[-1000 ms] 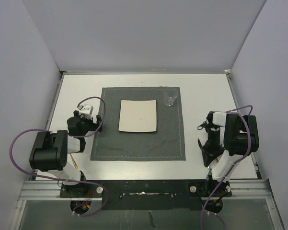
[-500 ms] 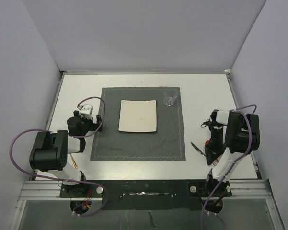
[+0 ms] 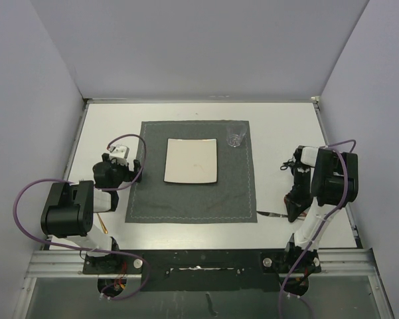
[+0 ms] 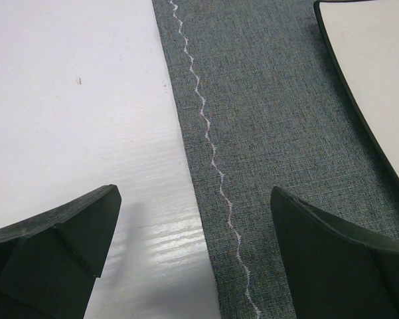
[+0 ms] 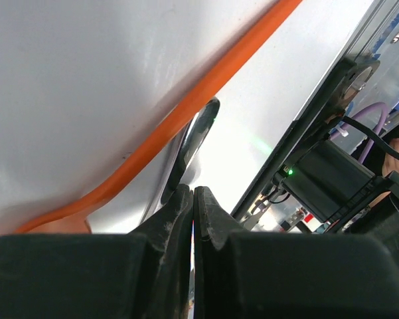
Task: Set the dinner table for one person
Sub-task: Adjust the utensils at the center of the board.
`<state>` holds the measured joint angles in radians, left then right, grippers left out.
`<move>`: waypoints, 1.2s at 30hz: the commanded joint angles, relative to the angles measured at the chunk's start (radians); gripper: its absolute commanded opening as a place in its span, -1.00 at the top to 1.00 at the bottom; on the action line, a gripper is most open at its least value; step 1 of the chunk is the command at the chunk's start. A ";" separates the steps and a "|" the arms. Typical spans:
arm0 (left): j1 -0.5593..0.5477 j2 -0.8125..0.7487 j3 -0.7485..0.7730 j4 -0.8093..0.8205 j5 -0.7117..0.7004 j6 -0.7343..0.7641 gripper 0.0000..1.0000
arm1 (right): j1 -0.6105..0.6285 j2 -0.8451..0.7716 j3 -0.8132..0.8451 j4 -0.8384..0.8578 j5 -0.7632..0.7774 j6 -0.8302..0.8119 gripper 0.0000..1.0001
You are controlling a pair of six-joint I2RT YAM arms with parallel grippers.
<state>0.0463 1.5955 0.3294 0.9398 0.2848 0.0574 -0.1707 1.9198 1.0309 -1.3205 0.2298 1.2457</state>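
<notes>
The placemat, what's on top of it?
On the placemat sit a white plate and a clear glass at its far right corner. The cloth beneath the plate is hidden.

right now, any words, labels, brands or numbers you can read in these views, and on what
No text can be read.
Dinner table, placemat, plate, glass, metal utensil: no print visible.
Small red patch, right wrist view, lower right: possibly a label, too blurred to read.
</notes>
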 commanded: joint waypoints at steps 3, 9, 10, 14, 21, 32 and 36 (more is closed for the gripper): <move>0.001 0.008 -0.001 0.079 0.007 -0.003 -0.96 | -0.006 0.063 0.071 0.117 0.013 0.000 1.00; 0.001 0.009 -0.001 0.079 0.008 -0.002 -0.96 | -0.007 0.105 0.129 0.120 0.003 -0.018 1.00; 0.001 0.009 -0.001 0.079 0.007 -0.003 -0.96 | -0.007 0.110 0.139 0.120 0.001 -0.020 1.00; 0.001 0.009 -0.001 0.080 0.008 -0.003 -0.96 | -0.006 0.128 0.175 0.118 0.000 -0.026 1.00; 0.001 0.009 -0.001 0.079 0.008 -0.003 -0.96 | 0.000 0.176 0.250 0.107 -0.008 -0.038 1.00; 0.001 0.008 -0.001 0.080 0.007 -0.004 -0.96 | 0.028 0.226 0.343 0.107 -0.052 -0.042 1.00; 0.001 0.008 -0.001 0.080 0.008 -0.003 -0.96 | 0.051 0.218 0.349 0.075 -0.056 -0.043 1.00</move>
<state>0.0463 1.5955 0.3294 0.9398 0.2848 0.0574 -0.1471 2.1246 1.3571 -1.4193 0.1974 1.1622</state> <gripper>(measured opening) 0.979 0.022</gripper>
